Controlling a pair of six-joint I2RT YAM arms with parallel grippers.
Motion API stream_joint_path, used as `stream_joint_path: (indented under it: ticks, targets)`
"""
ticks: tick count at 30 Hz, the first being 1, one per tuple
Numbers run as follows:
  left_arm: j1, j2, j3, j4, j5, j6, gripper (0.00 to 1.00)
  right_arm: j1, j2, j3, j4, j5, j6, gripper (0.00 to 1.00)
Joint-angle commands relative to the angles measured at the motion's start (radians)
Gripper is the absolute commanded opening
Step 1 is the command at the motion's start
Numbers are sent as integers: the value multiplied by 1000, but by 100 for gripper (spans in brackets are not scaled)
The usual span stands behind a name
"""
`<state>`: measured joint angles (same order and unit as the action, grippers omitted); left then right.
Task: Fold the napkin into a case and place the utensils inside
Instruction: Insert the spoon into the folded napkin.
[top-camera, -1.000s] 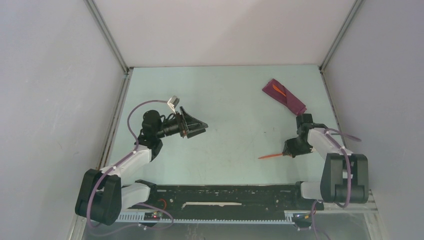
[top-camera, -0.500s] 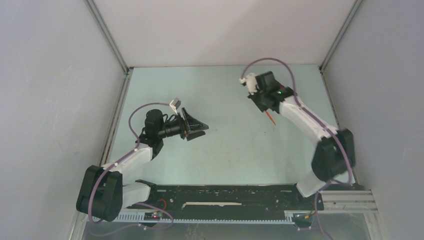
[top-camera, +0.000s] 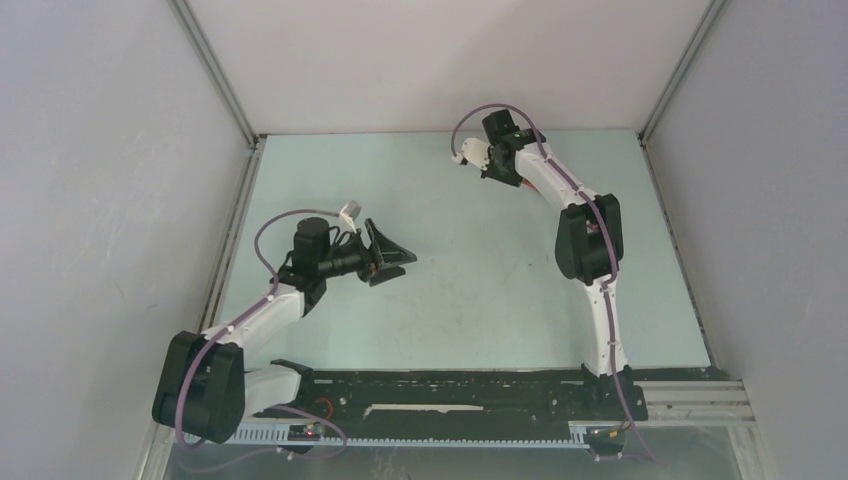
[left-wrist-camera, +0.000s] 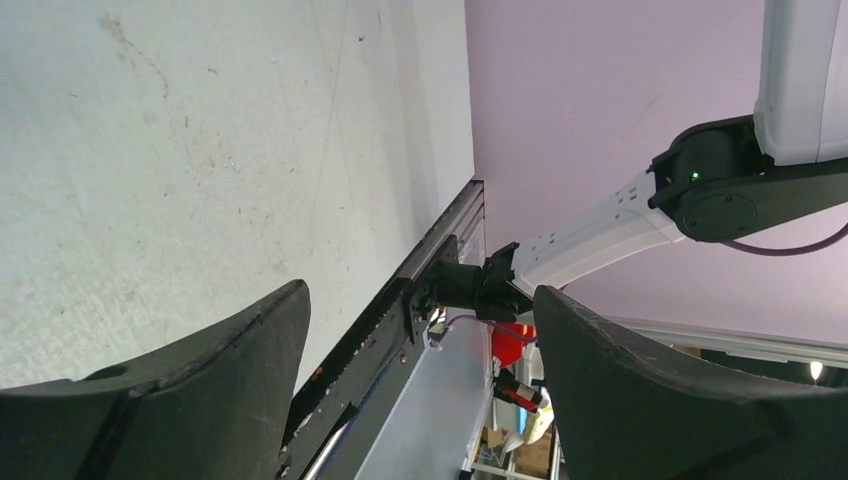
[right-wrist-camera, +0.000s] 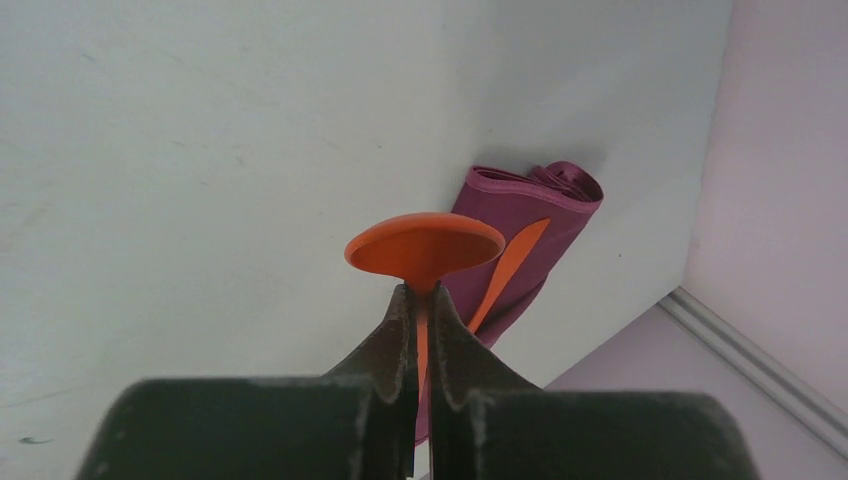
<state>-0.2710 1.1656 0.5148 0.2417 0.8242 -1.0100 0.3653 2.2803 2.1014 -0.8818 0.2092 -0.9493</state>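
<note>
Nearest, at about 9 o'clock on the pale surface (top-camera: 470, 300), the left hand (top-camera: 405, 258) hovers with its dark fingers (left-wrist-camera: 200, 400) spread wide and nothing between them, pointing toward 3 o'clock. Farther out, the right arm reaches to roughly 1 o'clock, close to the back wall. The right hand (right-wrist-camera: 420, 295) is pressed together on the thin handle of the orange-red spoon (right-wrist-camera: 425, 248), whose round bowl sticks out just past the fingertips. Beyond the bowl, at 3 o'clock from it in the right wrist view, the plum-purple case (right-wrist-camera: 525, 205) lies flat on the surface near the side wall. The slim stick (right-wrist-camera: 512, 265) lies along it; whether the stick sits inside a fold I cannot tell. From above, the right arm hides the case.
</note>
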Motion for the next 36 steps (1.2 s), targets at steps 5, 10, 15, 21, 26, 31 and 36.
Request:
stream_joint_path:
  ticks: [5,10,15,21,26,31,36]
  targets:
    - [-4,39,51,-12,-6,40,86,-65,82,125,30,-35,-120,0]
    - [-4,53,56,-12,-2,42,86,-91,106,128,59,-84,-130,0]
    - [-4,74,65,-10,4,45,86,-109,121,126,76,-152,-111,0]
    - [-4,77,67,-11,4,45,86,-123,149,126,87,-149,-101,0]
    - [-4,83,67,-10,6,46,86,-142,163,124,91,-124,-98,0]
    - [-4,88,68,-7,9,45,86,-151,161,113,83,-109,-101,0]
    - [-4,84,64,-4,8,45,86,-159,141,91,78,-96,-95,0]
